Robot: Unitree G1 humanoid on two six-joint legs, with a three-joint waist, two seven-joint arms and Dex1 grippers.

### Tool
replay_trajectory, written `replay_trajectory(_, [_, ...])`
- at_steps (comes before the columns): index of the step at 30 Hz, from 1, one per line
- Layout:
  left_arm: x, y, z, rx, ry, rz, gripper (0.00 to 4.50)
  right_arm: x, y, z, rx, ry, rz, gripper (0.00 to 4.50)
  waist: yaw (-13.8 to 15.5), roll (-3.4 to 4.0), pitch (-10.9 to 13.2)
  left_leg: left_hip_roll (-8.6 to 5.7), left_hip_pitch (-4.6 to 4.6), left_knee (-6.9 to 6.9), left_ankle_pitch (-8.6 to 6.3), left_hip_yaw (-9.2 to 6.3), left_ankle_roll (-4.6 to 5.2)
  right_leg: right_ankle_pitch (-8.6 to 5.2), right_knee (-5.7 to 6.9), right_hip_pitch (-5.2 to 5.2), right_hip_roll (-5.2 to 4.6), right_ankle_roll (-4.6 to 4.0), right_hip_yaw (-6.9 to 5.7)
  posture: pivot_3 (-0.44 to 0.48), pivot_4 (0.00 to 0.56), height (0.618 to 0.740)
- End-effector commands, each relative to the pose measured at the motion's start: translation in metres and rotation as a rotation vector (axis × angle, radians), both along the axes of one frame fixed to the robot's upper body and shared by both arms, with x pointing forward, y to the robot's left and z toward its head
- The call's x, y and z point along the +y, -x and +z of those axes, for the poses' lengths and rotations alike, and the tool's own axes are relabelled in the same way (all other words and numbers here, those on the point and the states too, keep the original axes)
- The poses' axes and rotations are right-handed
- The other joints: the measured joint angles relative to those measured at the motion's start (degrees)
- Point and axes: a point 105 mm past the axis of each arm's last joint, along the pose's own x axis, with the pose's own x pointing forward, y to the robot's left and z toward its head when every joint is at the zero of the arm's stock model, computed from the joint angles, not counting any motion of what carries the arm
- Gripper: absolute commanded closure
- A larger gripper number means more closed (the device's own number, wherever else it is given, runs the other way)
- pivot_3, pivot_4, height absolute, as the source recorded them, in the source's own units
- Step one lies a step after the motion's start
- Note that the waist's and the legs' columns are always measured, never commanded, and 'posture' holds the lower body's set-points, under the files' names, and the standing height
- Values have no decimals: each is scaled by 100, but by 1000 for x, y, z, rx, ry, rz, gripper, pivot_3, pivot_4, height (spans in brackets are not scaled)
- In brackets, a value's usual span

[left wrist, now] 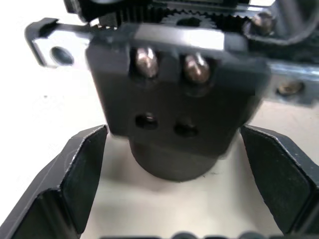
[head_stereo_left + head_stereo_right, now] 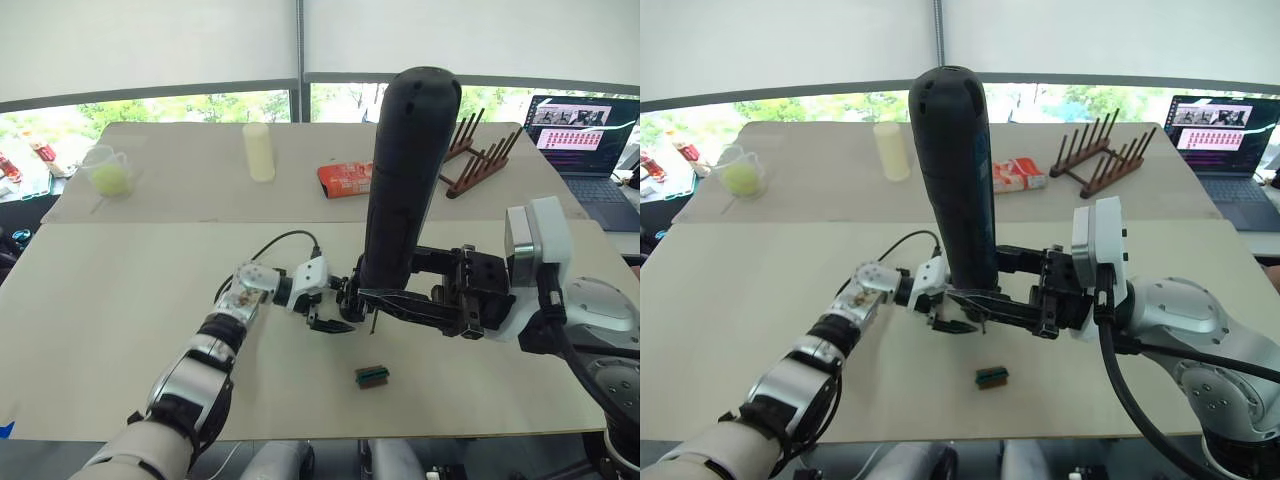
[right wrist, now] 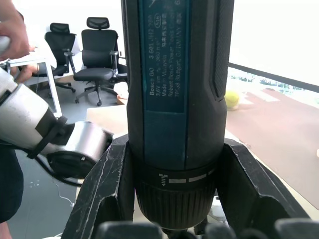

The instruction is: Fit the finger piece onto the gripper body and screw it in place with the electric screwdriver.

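The electric screwdriver was held upright in the right gripper, whose fingers were pinched on its lower body just above the chuck. Its thin bit pointed down just beside the left gripper. The gripper body stood between the left gripper's fingers, which were spread to either side of it with a gap showing on both sides, so nothing was being clamped. Two screw heads and two empty holes were seen on the face turned toward that gripper. The finger piece could not be told apart from the other dark parts around the bit.

Trouble was judged likely from three causes. With the left fingers not bearing on the gripper body, it could be spun or tipped by the torque of the driver. The bit could be brought down off a screw head and skid across the plastic. The tall, top-heavy tool could lean in its low grip and be driven in at an angle.

A small green-and-brown block lay on the worktop nearer the robot than both grippers. The worktop was pale beige and matte. Beyond the grippers were a pale cylinder, a red packet, a wooden rack and a laptop, with windows behind.
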Motion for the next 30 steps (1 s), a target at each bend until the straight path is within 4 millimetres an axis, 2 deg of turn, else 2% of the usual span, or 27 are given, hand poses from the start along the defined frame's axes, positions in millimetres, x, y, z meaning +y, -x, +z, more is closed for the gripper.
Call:
replay_trajectory(1, [3,11,-3,2,31,102,0,3,6,12,-54,-31,24,2603,-17,0,0,0,1,0,0,0,0,0,0,0,1,0,-1,0,150,740])
replay_trajectory(4, [-1,24,-1,28,85,197,0,3,3,13,-52,-32,18,2603,-20,2,-1,-1,7,0,0,1,0,0,-1,4,3,0,-1,0,150,740])
replay_trajectory(7, [-7,24,1,34,126,290,0,2,1,13,-46,-31,10,2603,40,1,-1,-3,12,0,0,1,0,0,-2,13,8,0,-1,0,150,740])
replay_trajectory(13, [-15,20,1,32,156,359,0,2,-3,11,-35,-29,7,2603,112,1,-1,-6,12,0,0,2,-1,0,-1,11,16,0,-7,0,150,740])
replay_trajectory(16, [-20,27,-3,42,170,330,771,2,-5,10,-38,-27,2,2603,108,1,-1,-6,12,-1,0,3,-1,0,-2,11,9,0,-7,0,150,740])
replay_trajectory(19, [-22,27,-3,52,180,314,2193,3,-6,12,-46,-27,-1,2603,112,1,-1,-6,12,-1,0,3,-1,0,-2,11,8,0,-8,0,150,740])
replay_trajectory(25, [-26,21,-1,29,158,237,2212,11,-11,16,-69,-18,0,2603,127,1,-1,-6,13,-1,1,2,-2,0,-1,12,8,0,-10,0,150,740])
replay_trajectory(30, [-29,16,0,17,141,187,2212,20,-23,17,-94,1,-17,2603,145,1,-1,-12,12,1,1,2,-1,0,-2,14,8,0,-12,0,150,740])
